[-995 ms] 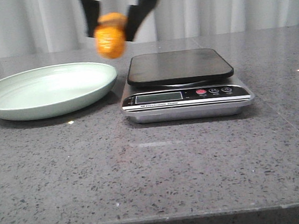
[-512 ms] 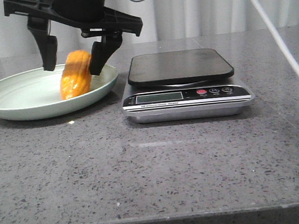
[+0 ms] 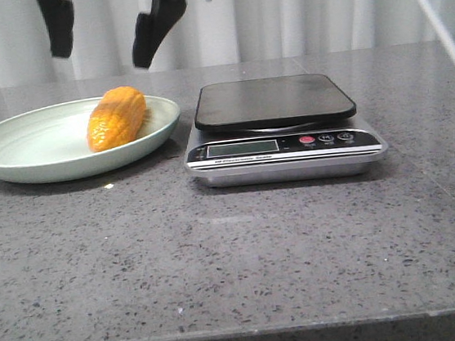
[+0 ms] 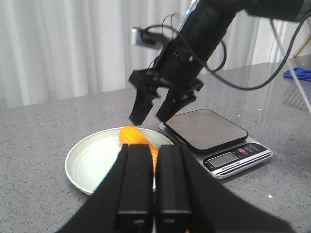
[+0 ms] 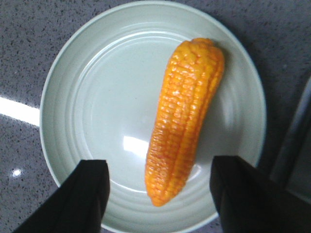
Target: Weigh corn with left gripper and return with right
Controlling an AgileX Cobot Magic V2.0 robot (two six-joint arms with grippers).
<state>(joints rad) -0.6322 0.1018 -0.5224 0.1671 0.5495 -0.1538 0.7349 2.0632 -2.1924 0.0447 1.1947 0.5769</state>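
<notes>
The orange-yellow corn lies on its side in the pale green plate, toward the side nearest the scale. It also shows in the left wrist view and the right wrist view. My right gripper hangs open and empty above the corn, clear of it, with one finger on each side; it also shows in the left wrist view. My left gripper is shut and empty, low over the table, near the plate. It is out of the front view.
A silver kitchen scale with a bare black platform stands just right of the plate; it also shows in the left wrist view. A white cable slants down at the right. Grey stone tabletop, curtain behind.
My right gripper brought the corn from beside the scale down into the plate, let it go, and rose. The corn now lies loose in the plate.
</notes>
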